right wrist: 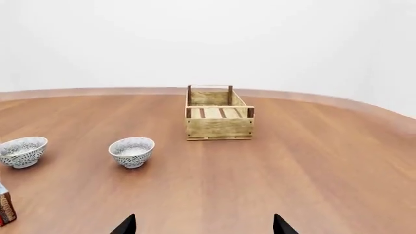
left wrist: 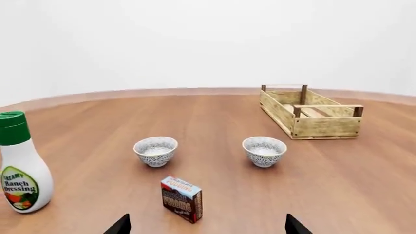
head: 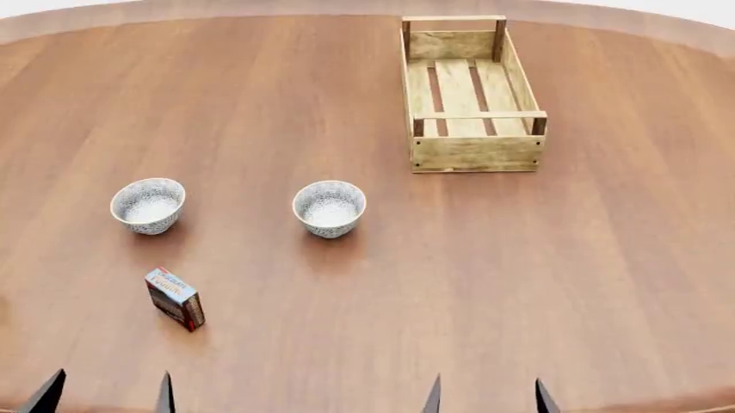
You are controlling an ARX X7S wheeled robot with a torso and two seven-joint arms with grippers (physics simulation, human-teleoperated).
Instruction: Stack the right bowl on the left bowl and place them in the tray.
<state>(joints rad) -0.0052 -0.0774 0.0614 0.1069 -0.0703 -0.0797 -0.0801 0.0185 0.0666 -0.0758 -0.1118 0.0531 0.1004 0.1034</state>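
Two patterned grey-white bowls stand upright and apart on the brown table. The left bowl is at mid-left, the right bowl near the centre. The light-wood tray lies at the back right with nothing in it. My left gripper is open at the near edge, left of centre. My right gripper is open at the near edge, right of centre. Both are well short of the bowls and hold nothing.
A small red-and-blue box stands in front of the left bowl, close to my left gripper. A ranch dressing bottle with a green cap stands off to the left. The table's curved far edge runs behind the tray.
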